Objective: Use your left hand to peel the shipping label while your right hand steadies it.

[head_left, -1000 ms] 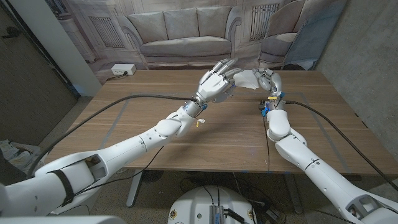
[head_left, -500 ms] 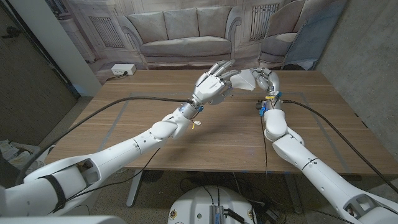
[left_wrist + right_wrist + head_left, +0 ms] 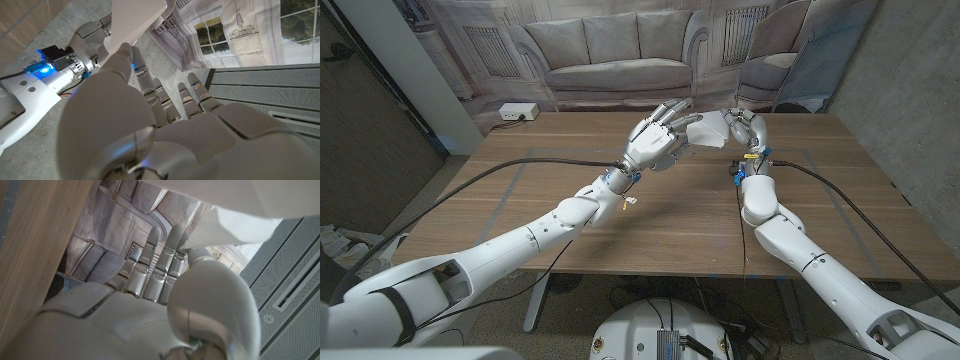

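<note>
The shipping label (image 3: 708, 128) is a white sheet held up above the far middle of the wooden table (image 3: 680, 215). My right hand (image 3: 748, 130) grips its right side, and its thumb (image 3: 200, 260) presses on the white sheet (image 3: 225, 215) in the right wrist view. My left hand (image 3: 655, 140) meets the sheet's left edge with its other fingers spread. In the left wrist view its thumb (image 3: 122, 52) sits at the corner of the label (image 3: 137, 20), against a finger, with my right hand (image 3: 92, 47) behind it.
Black cables (image 3: 520, 165) run along both arms across the table. A backdrop printed with a sofa (image 3: 615, 50) hangs behind the far edge. A white power strip (image 3: 517, 112) lies on the table's far left corner.
Both hands have drifted a little to the left together, carrying the label with them. The left hand stays at the sheet's left edge.
</note>
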### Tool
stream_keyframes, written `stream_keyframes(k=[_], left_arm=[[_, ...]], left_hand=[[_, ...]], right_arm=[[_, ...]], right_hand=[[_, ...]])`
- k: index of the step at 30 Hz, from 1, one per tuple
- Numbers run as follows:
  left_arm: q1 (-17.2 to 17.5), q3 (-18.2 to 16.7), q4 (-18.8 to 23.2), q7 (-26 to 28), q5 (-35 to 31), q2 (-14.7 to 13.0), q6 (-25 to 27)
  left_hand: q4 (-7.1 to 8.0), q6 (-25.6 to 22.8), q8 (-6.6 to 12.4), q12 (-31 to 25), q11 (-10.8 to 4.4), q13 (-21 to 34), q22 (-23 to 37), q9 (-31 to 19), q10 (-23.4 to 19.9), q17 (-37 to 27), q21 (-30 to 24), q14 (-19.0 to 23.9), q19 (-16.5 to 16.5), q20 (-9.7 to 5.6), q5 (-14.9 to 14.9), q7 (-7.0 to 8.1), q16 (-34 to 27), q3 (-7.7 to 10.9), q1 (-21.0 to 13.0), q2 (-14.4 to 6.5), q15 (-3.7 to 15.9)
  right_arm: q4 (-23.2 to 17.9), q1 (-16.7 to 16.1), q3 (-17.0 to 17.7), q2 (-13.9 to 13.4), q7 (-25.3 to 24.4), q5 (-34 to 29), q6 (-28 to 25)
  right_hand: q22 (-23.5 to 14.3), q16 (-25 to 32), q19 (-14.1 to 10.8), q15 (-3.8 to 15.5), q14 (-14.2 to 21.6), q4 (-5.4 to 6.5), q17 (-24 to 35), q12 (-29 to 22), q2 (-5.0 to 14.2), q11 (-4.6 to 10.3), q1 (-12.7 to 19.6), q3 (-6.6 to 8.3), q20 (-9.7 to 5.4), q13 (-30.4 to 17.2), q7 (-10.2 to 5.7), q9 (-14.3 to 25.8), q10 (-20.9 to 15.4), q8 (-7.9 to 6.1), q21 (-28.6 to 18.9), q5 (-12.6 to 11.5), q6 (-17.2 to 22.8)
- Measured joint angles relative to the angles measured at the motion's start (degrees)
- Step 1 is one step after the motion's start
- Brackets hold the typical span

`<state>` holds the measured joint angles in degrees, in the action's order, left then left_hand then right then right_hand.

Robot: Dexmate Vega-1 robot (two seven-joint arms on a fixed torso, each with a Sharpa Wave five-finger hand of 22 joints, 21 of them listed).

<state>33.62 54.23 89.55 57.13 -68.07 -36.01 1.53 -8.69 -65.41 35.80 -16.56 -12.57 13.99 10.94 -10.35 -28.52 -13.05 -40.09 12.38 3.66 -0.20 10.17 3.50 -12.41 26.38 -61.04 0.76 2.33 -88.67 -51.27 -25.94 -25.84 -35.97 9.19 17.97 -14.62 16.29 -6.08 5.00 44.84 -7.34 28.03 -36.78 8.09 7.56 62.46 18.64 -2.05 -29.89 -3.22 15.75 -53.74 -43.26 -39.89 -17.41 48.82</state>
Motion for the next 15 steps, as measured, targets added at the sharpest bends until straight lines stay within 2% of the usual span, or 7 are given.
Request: stream_keyframes(k=[10, 15], left_arm=[[1.06, -0.76, 1.19, -0.04, -0.03, -1.03, -0.19], [1.40, -1.01, 1.57, -0.07, -0.10, -1.47, -0.43]], left_hand=[[-0.05, 0.00, 0.04, 0.00, 0.00, -0.01, 0.00, 0.00, 0.00, 0.00, -0.48, 0.00, -0.21, -0.21, 0.25, 0.00, 0.00, 0.52, -0.46, 0.63, 0.00], [-0.24, 0.01, 0.33, 0.00, 0.00, -0.01, 0.00, -0.01, 0.00, 0.00, -0.49, 0.00, -0.21, -0.21, 0.25, 0.01, 0.00, 0.71, -0.38, 0.68, 0.00]], right_arm=[[-0.58, -0.10, -0.05, 0.25, -1.04, -0.48, -0.47], [-1.11, -0.29, -0.05, 0.31, -1.59, -0.72, -0.84]], right_hand=[[0.26, -0.40, 0.20, -0.10, 0.10, 0.00, 0.27, 0.00, -0.07, 0.00, -0.55, 0.00, -0.20, -0.07, 0.00, 0.03, 0.00, 0.16, -0.39, 0.01, 0.00], [0.26, -0.40, 0.50, -0.10, 0.10, 0.00, 0.27, 0.00, -0.07, -0.01, -0.55, 0.00, 0.11, -0.29, 0.00, 0.04, 0.00, -0.19, -0.61, 0.04, 0.00]])
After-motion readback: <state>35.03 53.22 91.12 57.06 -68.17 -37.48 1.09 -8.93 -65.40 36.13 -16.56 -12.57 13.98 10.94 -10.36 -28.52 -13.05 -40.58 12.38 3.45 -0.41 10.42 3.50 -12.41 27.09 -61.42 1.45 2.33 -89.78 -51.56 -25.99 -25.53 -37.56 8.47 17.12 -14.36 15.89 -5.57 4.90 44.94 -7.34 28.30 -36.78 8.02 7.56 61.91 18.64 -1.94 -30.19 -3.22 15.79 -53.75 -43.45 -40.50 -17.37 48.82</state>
